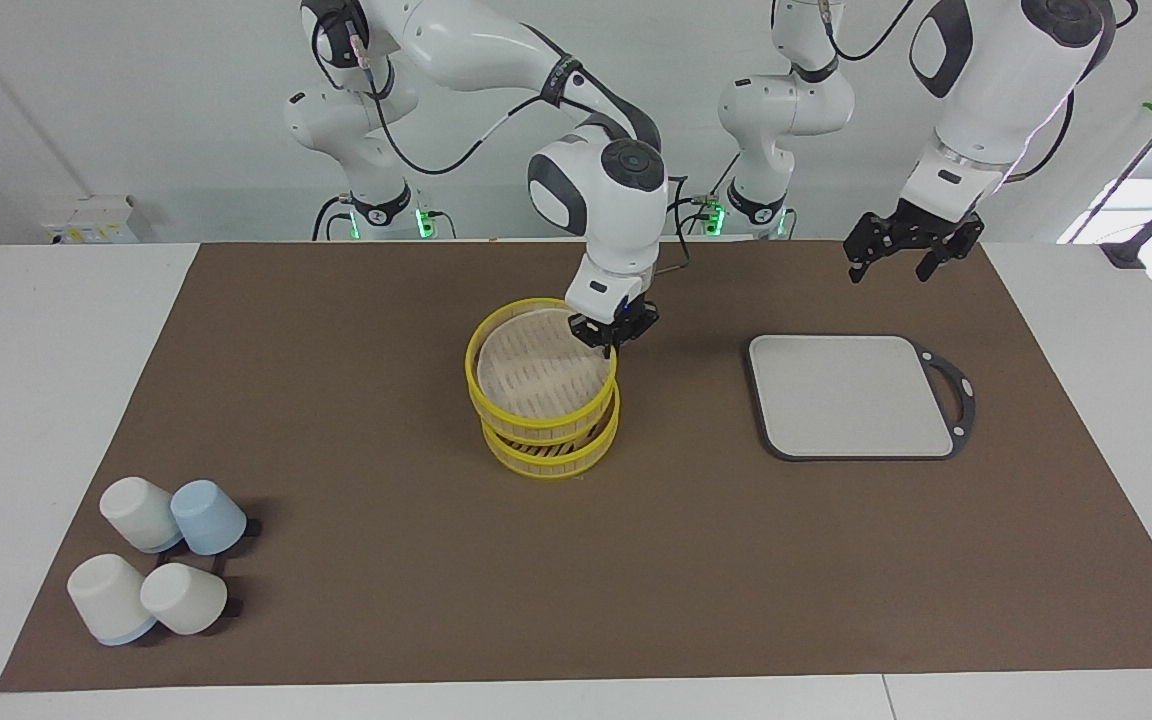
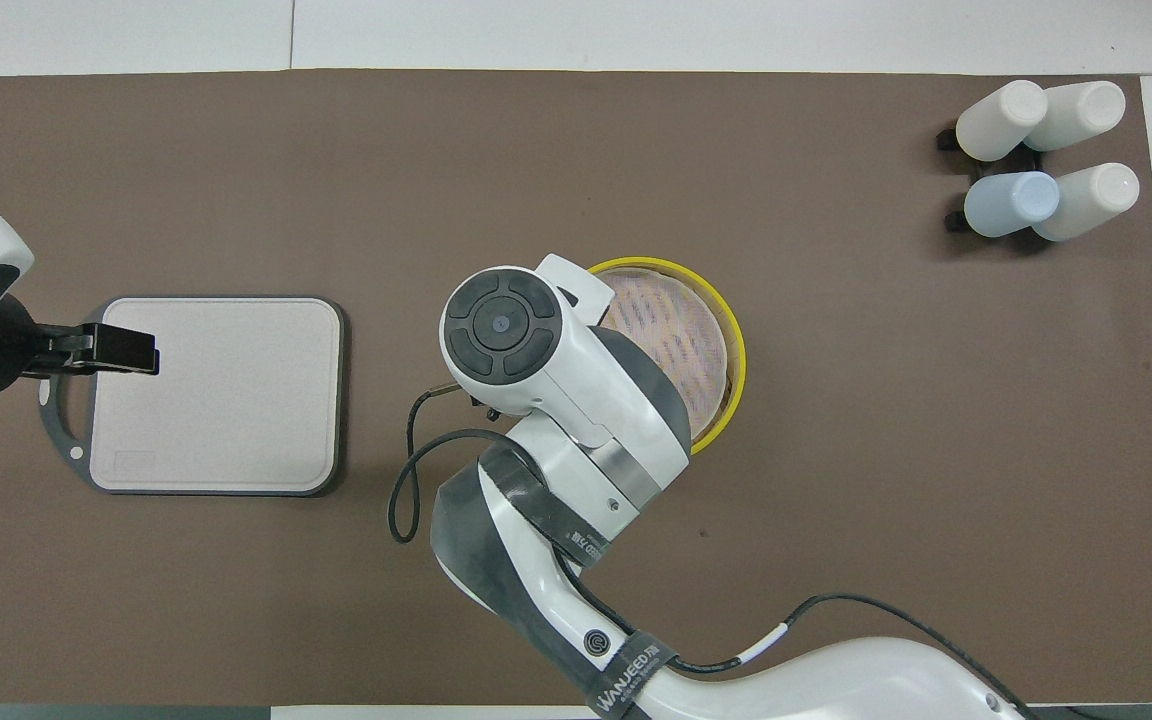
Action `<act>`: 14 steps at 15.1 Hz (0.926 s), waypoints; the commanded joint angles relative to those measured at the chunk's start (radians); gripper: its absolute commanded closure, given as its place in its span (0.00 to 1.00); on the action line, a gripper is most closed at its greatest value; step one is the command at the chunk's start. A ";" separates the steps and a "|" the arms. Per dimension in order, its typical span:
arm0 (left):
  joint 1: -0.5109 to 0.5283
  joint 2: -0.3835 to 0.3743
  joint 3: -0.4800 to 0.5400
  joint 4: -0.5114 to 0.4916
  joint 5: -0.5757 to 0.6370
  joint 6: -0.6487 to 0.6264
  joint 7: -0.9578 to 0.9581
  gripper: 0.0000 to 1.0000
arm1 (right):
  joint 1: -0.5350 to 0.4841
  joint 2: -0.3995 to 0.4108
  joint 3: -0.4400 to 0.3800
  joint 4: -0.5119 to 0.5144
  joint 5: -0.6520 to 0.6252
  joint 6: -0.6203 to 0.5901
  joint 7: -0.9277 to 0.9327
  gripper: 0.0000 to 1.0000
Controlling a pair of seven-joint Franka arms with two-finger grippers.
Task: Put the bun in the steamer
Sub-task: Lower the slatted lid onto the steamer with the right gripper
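Observation:
The steamer (image 1: 542, 437) stands mid-mat as two yellow-rimmed tiers; it also shows in the overhead view (image 2: 729, 337). The upper tier (image 1: 484, 385) sits shifted off the lower tier (image 1: 548, 464), and its slatted floor is bare. My right gripper (image 1: 615, 336) is at the upper tier's rim on the side nearer the robots, shut on that rim. In the overhead view the right wrist hides this gripper. My left gripper (image 1: 898, 256) hangs open and empty in the air over the grey board's handle end (image 2: 122, 352) and waits. No bun shows in either view.
A grey rectangular board (image 1: 851, 395) with a dark rim and handle lies toward the left arm's end (image 2: 226, 400). Several upturned pale cups (image 1: 161, 560) stand on a dark rack at the right arm's end, farthest from the robots (image 2: 1041, 160).

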 commanded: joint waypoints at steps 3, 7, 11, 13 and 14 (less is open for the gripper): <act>0.031 0.058 -0.009 0.046 -0.017 -0.028 0.015 0.00 | 0.003 0.029 0.004 0.025 -0.033 0.000 0.006 1.00; 0.037 0.049 -0.015 0.066 -0.017 -0.039 0.009 0.00 | 0.013 0.052 0.002 0.033 -0.039 -0.018 0.006 1.00; 0.037 0.047 -0.014 0.071 -0.017 -0.044 0.006 0.00 | 0.024 0.063 0.004 0.066 -0.036 -0.025 0.015 1.00; 0.036 0.047 -0.014 0.072 -0.017 -0.050 0.006 0.00 | 0.027 0.073 0.002 0.094 -0.033 -0.040 0.024 1.00; 0.036 0.047 -0.014 0.072 -0.017 -0.050 0.006 0.00 | 0.027 0.075 0.004 0.097 -0.033 -0.034 0.027 1.00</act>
